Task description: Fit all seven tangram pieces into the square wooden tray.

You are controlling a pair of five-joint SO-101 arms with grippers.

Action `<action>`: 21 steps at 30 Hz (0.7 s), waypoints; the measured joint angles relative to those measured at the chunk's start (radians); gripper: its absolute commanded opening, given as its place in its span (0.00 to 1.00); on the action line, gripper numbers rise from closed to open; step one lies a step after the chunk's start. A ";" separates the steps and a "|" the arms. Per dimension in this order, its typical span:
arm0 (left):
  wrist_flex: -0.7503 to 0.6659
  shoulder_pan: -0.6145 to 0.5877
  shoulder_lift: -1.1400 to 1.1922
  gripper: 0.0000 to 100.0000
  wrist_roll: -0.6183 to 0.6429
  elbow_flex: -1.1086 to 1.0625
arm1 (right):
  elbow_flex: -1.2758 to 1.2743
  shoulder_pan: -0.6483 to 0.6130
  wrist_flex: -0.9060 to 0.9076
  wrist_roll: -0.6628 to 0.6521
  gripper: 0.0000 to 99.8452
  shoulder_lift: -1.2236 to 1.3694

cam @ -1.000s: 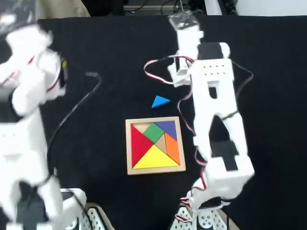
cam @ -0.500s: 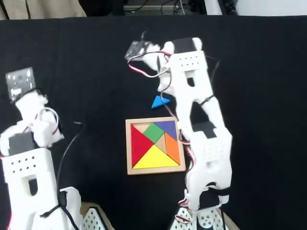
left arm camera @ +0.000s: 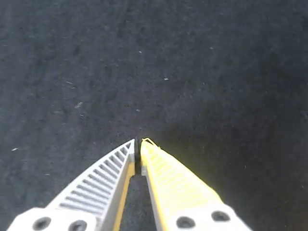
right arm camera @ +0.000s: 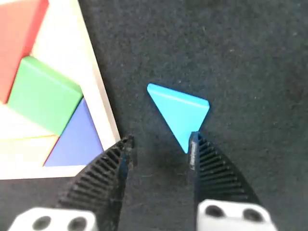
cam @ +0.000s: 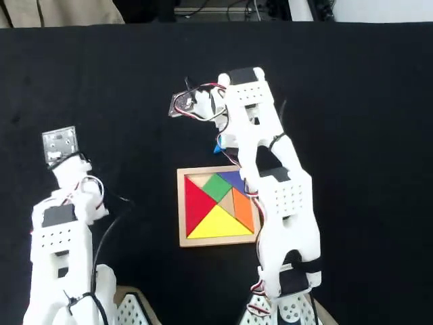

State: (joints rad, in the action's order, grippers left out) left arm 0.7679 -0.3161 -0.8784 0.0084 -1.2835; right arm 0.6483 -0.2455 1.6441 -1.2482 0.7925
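The right end effector [right arm camera: 160, 143] stands open and holds nothing. One of its fingertips is at the nearest corner of the light-blue triangle [right arm camera: 180, 107], touching it or just over it. That triangle lies flat on the counter [right arm camera: 240, 48], just outside the rim of the tray [cam: 220, 242].

The left end effector [left arm camera: 139, 144] is closed on nothing and hangs over bare counter, well apart from the tray.

Inside the tray sit the red triangle [cam: 196, 203], yellow triangle [cam: 218, 225], green square [cam: 216, 186], violet-blue piece [cam: 237, 179] and orange piece [cam: 245, 210], packed edge to edge. A tan patch [cam: 226, 200] between green and orange may be a sixth, wood-coloured piece or bare floor; the high view does not settle it. A pale gap [cam: 193, 179] shows in the corner beside red and green.

The job looks nearly finished. The light-blue triangle remains to be gripped, carried over the rim and seated, probably in that corner gap.
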 measured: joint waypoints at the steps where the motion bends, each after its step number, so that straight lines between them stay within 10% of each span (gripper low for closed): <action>1: -0.011 0.006 0.000 0.03 0.000 -0.008 | 0.000 -0.005 -0.002 -0.003 0.19 0.000; 21: -0.044 0.017 0.000 0.03 0.000 -0.031 | 0.054 -0.035 -0.044 -0.017 0.34 0.123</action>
State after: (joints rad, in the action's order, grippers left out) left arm 0.7234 -0.2992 -0.8784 0.0084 -1.3142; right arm 0.7020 -0.2808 1.5996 -1.2651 0.9152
